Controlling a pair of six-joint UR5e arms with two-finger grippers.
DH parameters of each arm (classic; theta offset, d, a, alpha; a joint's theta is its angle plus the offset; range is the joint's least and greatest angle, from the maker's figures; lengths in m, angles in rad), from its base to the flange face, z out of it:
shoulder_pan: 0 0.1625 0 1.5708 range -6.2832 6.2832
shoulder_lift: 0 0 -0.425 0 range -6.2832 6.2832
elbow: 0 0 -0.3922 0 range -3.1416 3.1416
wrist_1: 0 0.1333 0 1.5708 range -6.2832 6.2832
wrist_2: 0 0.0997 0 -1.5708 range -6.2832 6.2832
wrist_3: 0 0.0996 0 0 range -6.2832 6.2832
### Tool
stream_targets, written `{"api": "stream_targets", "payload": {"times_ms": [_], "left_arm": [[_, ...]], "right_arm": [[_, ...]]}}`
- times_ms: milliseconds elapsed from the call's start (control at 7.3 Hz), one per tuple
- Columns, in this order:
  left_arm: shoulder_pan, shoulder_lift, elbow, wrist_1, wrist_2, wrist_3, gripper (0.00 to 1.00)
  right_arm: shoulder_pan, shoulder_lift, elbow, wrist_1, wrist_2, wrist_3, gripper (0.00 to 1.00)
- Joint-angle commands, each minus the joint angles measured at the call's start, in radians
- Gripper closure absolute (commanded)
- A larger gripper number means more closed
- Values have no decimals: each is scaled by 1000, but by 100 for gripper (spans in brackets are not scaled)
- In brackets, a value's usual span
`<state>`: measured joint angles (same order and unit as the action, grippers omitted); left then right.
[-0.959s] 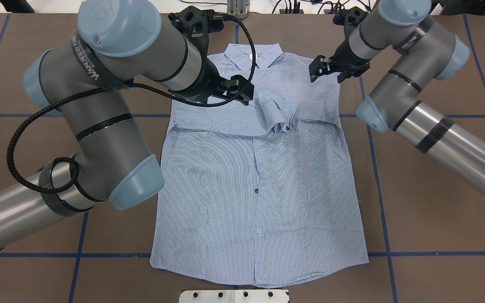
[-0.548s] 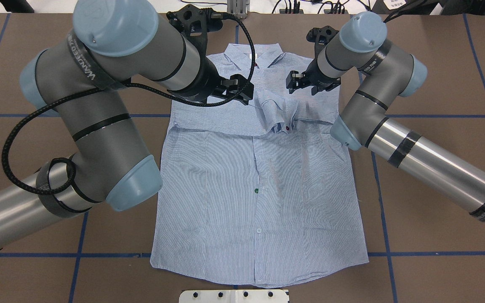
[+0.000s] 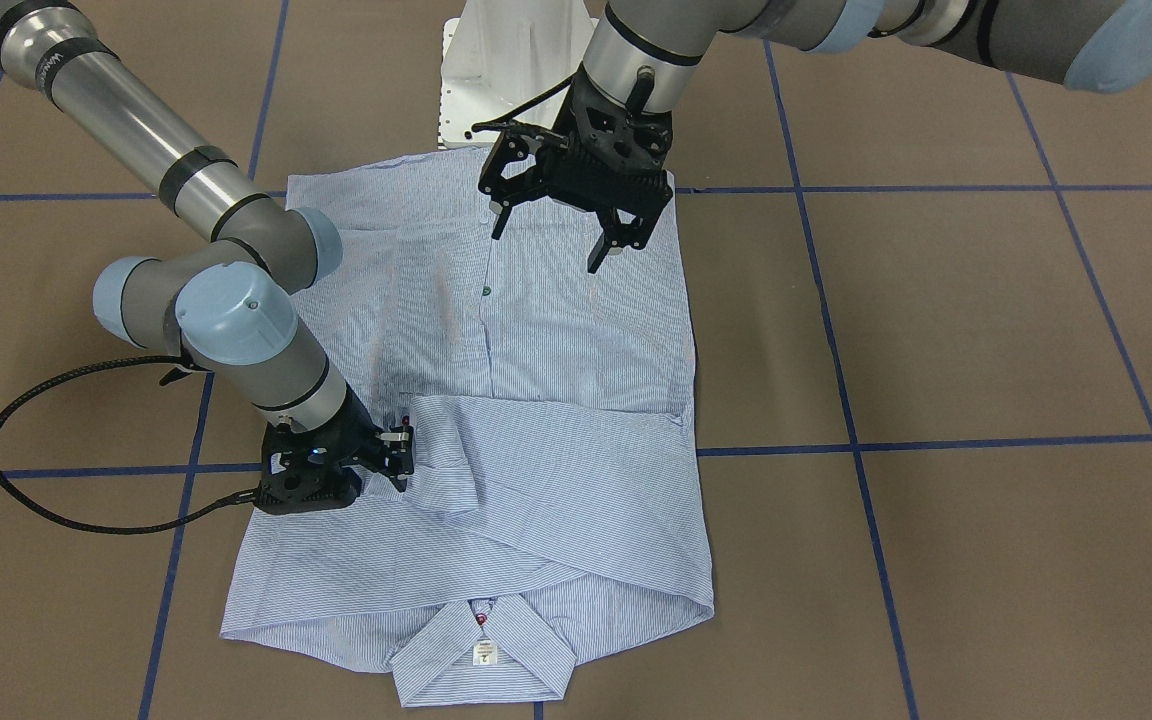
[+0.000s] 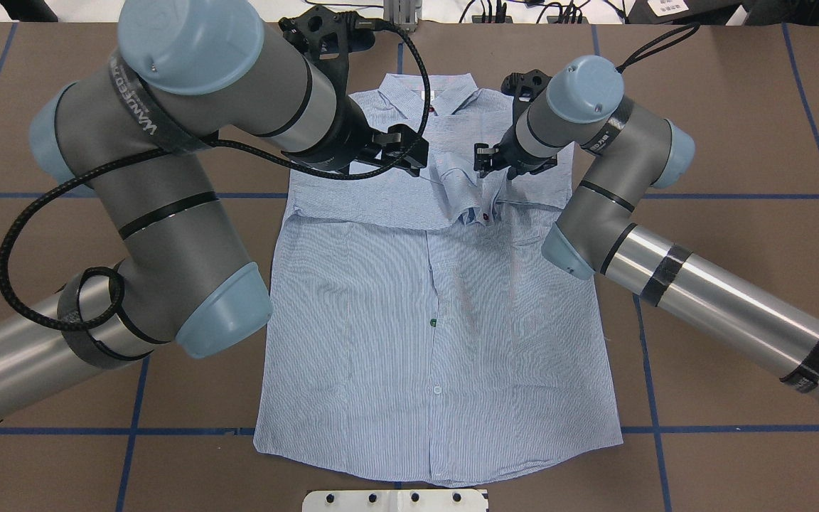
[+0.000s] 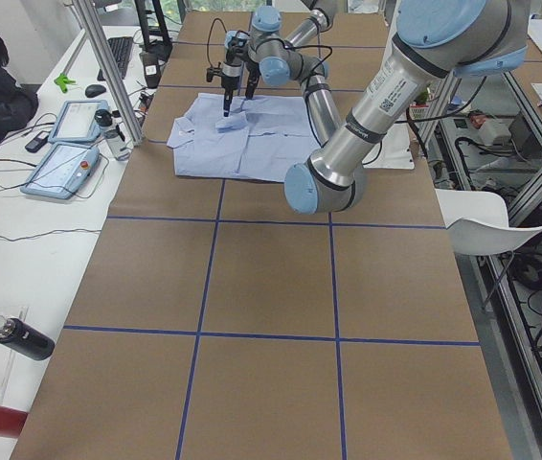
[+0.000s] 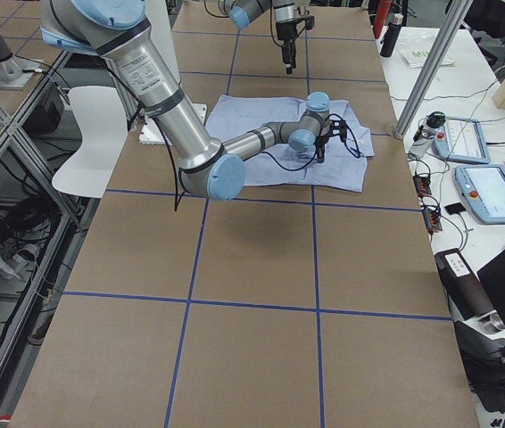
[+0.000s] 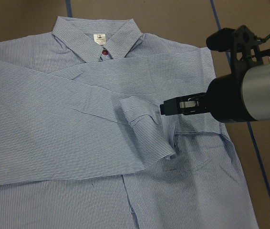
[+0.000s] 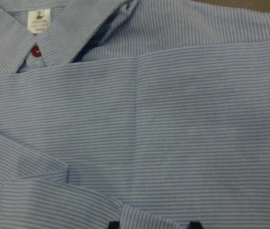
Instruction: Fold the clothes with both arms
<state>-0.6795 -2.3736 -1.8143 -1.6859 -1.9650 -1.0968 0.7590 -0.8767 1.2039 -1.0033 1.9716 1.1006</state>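
Observation:
The light blue striped shirt (image 4: 438, 320) lies flat, front up, collar at the far side. Both sleeves are folded across the chest. A bunched cuff (image 4: 463, 192) with a red button sits at the middle. My left gripper (image 4: 409, 153) is open and empty, held high above the shirt's left chest; it shows spread in the front view (image 3: 548, 240). My right gripper (image 4: 489, 162) is open and low over the sleeve, just right of the cuff (image 3: 441, 450). Its fingertips (image 8: 195, 224) sit apart at the cloth (image 8: 173, 119). The left wrist view shows it (image 7: 166, 109) beside the cuff.
The white pedestal base (image 4: 395, 500) stands at the table's near edge by the shirt hem. A black cable loop (image 4: 25, 235) hangs off my left arm. Blue tape lines cross the brown table (image 4: 736, 142). Tablets (image 5: 60, 168) lie on a side desk.
My right arm has swung left and down from the shirt's right shoulder to the bunched cuff at mid-chest. My left arm has barely moved.

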Motion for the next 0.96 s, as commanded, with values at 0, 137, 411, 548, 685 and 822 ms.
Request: {"api": "stream_targets", "payload": {"times_ms": [0, 137, 411, 548, 685, 822], "left_arm": [[0, -1, 1, 0, 0, 1, 0], [0, 1, 1, 0, 0, 2, 0], [0, 1, 1, 0, 0, 0, 0], [0, 2, 3, 0, 0, 0, 0], [0, 2, 4, 0, 0, 0, 0], [0, 5, 7, 0, 0, 0, 0]], "right_arm": [[-4, -2, 0, -1, -7, 10, 71], [-4, -2, 0, -1, -7, 10, 100], [11, -5, 5, 0, -5, 10, 100], [29, -8, 5, 0, -3, 2, 100], [42, -13, 5, 0, -3, -5, 100], [49, -16, 5, -1, -3, -11, 100]]}}
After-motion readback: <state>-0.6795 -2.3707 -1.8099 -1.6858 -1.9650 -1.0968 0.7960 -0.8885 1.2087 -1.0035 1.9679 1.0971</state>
